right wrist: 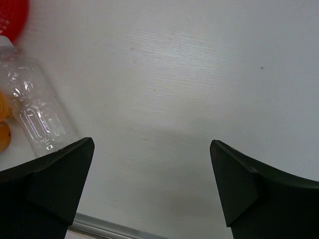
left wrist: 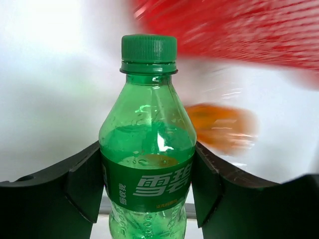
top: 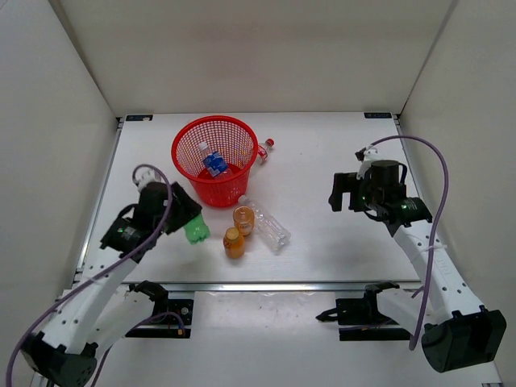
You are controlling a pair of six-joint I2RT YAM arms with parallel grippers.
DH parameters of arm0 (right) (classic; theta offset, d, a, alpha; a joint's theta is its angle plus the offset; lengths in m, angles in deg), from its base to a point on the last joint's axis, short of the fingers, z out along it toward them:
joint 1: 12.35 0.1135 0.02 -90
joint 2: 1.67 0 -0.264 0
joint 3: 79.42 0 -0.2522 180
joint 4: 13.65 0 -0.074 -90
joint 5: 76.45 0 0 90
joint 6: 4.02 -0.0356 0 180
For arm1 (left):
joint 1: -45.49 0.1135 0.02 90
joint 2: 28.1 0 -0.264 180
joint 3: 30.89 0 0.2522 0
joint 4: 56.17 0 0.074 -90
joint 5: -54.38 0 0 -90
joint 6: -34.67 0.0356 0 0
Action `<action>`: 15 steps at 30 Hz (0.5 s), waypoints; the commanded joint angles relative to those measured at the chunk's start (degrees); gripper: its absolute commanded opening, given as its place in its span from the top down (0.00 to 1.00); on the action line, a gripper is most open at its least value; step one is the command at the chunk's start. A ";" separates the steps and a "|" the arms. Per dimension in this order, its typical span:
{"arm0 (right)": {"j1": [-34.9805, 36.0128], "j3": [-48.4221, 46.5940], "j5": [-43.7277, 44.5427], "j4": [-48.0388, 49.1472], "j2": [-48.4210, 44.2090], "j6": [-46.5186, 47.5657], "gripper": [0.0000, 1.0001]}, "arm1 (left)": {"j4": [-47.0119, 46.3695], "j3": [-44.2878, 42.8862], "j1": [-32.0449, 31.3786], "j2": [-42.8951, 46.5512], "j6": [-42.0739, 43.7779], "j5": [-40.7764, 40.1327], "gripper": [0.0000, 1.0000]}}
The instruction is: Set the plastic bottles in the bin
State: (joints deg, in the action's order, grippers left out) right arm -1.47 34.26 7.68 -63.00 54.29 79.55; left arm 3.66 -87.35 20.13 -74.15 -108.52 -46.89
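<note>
At the near edge, just past a metal rail (top: 282,285): a white table (top: 322,161), matte, with a faint straight grain visible in the right wrist view.

Front left, above the table:
- Left gripper (left wrist: 147,186) clamped on a green bottle (left wrist: 147,149), one black finger on each side of the labelled waist.
- Cap on, pointing away from the wrist.
- Held short of the bin and apart from it.
- Contact between bottle base and table: none.

Just right of the green bottle:
- Two orange bottles, nearer (top: 234,242) and farther (top: 243,219), both upright and close together.
- A clear bottle (top: 266,223), lying on its side at a diagonal just beside the farther orange one, neck toward the bin.

Right side, mid-depth:
- Right gripper (right wrist: 152,159) spread wide, holding nothing.
- Positioned over bare table, well apart from all the bottles.

Far left of centre:
- A round red mesh bin (top: 211,192), upright on the table.
- Inside it, a clear bottle with a blue label (top: 214,164).
- Just beside the bin's far right rim, outside it, a bottle with a red cap (top: 264,149), partly hidden.

Around the table: plain off-white panels at the left (top: 48,121), back (top: 258,48) and right (top: 476,97).
</note>
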 commanded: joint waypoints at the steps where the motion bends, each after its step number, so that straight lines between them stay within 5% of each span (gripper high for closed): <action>1: 2.30 2.19 -1.52 0.97 -1.65 1.25 0.01 | 5.26 -14.67 -1.78 -0.70 7.04 -3.06 0.58; 6: 6.78 5.18 -1.41 2.11 -0.77 1.43 0.01 | 0.27 -31.54 -4.17 -11.95 14.68 -7.63 0.54; 11: 10.48 7.37 -1.68 4.30 -0.33 0.20 0.01 | -13.00 -37.53 -1.45 -23.80 20.05 -11.32 0.48; 15: 12.41 7.29 -2.31 4.57 0.64 0.37 0.01 | -14.25 -43.07 0.92 -32.70 20.76 -11.42 0.43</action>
State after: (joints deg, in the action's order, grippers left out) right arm 9.74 41.56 5.93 -61.23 54.84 79.96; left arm -7.86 -126.56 19.16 -103.09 -90.73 -56.37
